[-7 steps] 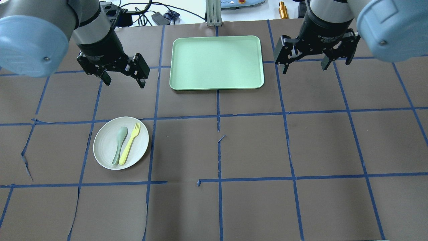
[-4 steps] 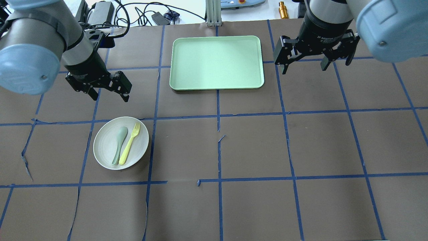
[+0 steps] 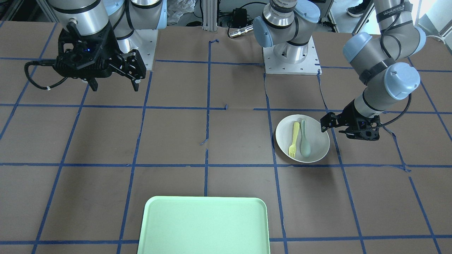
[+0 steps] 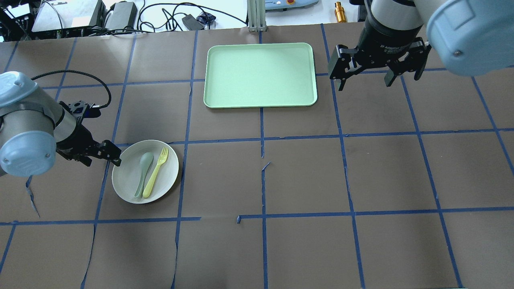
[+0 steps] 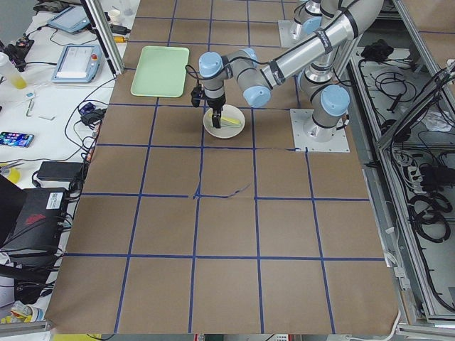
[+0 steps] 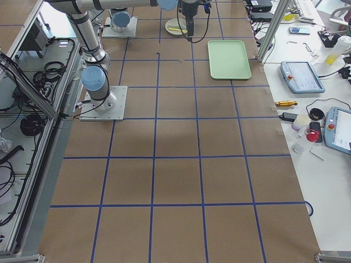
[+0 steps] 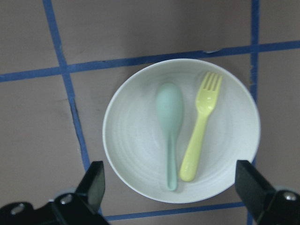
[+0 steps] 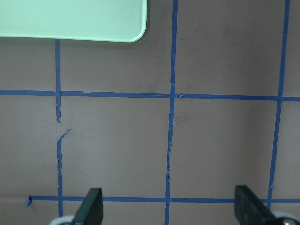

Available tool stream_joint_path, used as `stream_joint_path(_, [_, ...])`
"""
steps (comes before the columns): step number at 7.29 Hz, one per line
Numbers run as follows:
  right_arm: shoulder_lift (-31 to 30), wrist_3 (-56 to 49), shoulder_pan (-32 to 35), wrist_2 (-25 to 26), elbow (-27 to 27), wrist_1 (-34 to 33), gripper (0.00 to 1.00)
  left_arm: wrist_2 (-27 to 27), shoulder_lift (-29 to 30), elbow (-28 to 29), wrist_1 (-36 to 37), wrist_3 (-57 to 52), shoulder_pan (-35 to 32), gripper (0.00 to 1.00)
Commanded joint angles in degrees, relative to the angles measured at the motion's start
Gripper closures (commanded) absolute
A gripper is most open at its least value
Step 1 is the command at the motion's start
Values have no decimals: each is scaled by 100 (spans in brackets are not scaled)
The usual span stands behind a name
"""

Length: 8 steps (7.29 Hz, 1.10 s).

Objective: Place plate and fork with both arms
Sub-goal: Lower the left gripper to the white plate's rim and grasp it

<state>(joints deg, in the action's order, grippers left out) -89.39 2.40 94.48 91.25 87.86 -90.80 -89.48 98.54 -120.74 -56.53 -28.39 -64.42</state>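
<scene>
Moved: left gripper (image 4: pixel 101 159) has swung from the far-left squares down to the plate's edge, while the right gripper (image 4: pixel 365 82) has barely shifted.
Left gripper: black fingers spread wide, holding nothing, just beside the plate's left rim in the overhead view; cannot tell whether it touches.
Right gripper: fingers spread, empty, hanging beside the tray's right edge.
Plate: round off-white plastic plate (image 4: pixel 121 178) on the brown paper table (image 4: pixel 305 176) with its blue tape grid.
Fork: small yellow plastic fork (image 4: pixel 156 172) lying inside the plate, beside a pale grey-green spoon (image 4: pixel 142 174).
Tray: rectangular mint-green tray (image 4: pixel 260 75), well apart from the plate.
Writing: white print on the right gripper's black body, too small to read.
</scene>
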Motion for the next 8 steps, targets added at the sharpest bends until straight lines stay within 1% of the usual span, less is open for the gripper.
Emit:
stream_joint_path(1, [0,-3,0,7,3,1,0,10,401,-580,1096,26,105,15])
stream_joint_path(2, [0,-3,0,7,3,1,0,1,507,-599,1169,35,105,26])
stream_joint_path(3, [0,-3,0,7,3,1,0,-25,517,-582,1153,35,105,45])
stream_joint_path(4, [0,-3,0,7,3,1,0,-60,491,-512,1144,27,96,85])
stream_joint_path(5, [0,-3,0,7,3,1,0,-78,430,-425,1065,27,96,100])
stream_joint_path(8, [0,-3,0,-2,3,1,0,-87,386,-415,1056,123,44,100])
